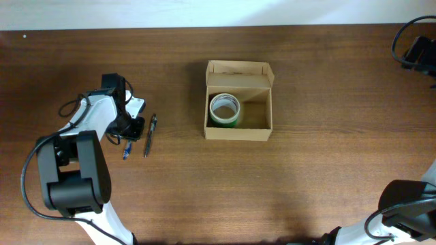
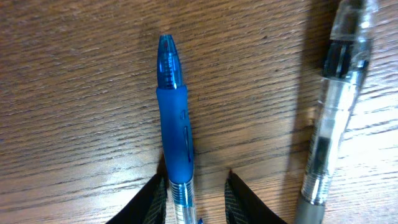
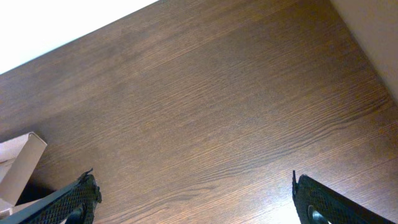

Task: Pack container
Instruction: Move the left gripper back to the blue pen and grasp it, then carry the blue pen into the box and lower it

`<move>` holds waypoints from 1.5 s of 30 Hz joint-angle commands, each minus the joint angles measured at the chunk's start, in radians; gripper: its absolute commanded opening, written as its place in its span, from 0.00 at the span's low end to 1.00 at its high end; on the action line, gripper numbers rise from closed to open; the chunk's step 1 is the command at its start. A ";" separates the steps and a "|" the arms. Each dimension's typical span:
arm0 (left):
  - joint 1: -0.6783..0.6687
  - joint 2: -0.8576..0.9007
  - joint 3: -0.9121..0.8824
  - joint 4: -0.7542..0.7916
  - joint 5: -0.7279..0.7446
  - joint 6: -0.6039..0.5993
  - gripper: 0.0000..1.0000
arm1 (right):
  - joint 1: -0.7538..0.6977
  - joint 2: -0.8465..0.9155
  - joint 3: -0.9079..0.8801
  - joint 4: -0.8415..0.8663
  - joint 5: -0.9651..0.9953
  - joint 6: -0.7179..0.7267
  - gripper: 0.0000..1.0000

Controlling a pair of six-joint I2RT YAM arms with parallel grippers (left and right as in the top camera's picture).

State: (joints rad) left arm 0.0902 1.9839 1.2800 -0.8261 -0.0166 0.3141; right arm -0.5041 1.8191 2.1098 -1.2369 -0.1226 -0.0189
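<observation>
The container (image 1: 238, 133), a tan cardboard box with its flap lid open at the back, stands at the table's middle. A green tape roll (image 1: 225, 109) lies in its left half. A corner of the box shows in the right wrist view (image 3: 18, 163). My left gripper (image 1: 129, 134) is low over the table left of the box. Its fingers (image 2: 196, 188) straddle a blue pen (image 2: 174, 118): the left finger touches it and the right finger stands apart from it. My right gripper (image 3: 193, 190) is wide open and empty above bare wood at the far right.
A clear pen with a black grip (image 2: 329, 124) lies just right of the blue pen and roughly parallel to it; it also shows in the overhead view (image 1: 150, 135). The right half of the box holds nothing. The right arm's cables (image 1: 417, 51) sit at the far right corner.
</observation>
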 commanded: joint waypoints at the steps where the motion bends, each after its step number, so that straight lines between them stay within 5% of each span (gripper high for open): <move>1: 0.005 0.057 -0.019 -0.010 0.005 -0.003 0.30 | 0.000 0.009 0.007 0.000 -0.009 0.010 0.99; 3: 0.004 0.069 -0.019 -0.014 0.005 -0.003 0.26 | 0.000 0.009 0.007 0.000 -0.009 0.009 0.99; 7: 0.004 0.071 -0.018 -0.012 0.004 -0.003 0.02 | 0.000 0.009 0.007 0.000 -0.009 0.010 0.99; 12: 0.002 0.070 0.051 -0.078 0.029 -0.002 0.02 | 0.000 0.009 0.007 0.000 -0.009 0.009 0.99; 19: -0.028 0.067 0.570 -0.383 0.140 0.071 0.00 | 0.000 0.009 0.007 0.000 -0.008 0.010 0.99; 28: -0.242 0.067 1.202 -0.647 0.226 0.407 0.02 | 0.000 0.009 0.007 0.000 -0.009 0.009 0.99; 37: -0.602 0.154 1.219 -0.768 0.026 0.528 0.02 | 0.000 0.009 0.007 0.000 -0.008 0.010 0.99; 45: -0.703 0.352 1.219 -0.762 0.037 0.549 0.02 | 0.000 0.009 0.007 0.000 -0.008 0.010 0.99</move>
State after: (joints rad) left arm -0.6094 2.2810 2.4992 -1.5864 0.0177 0.8307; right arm -0.5041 1.8191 2.1098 -1.2369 -0.1226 -0.0189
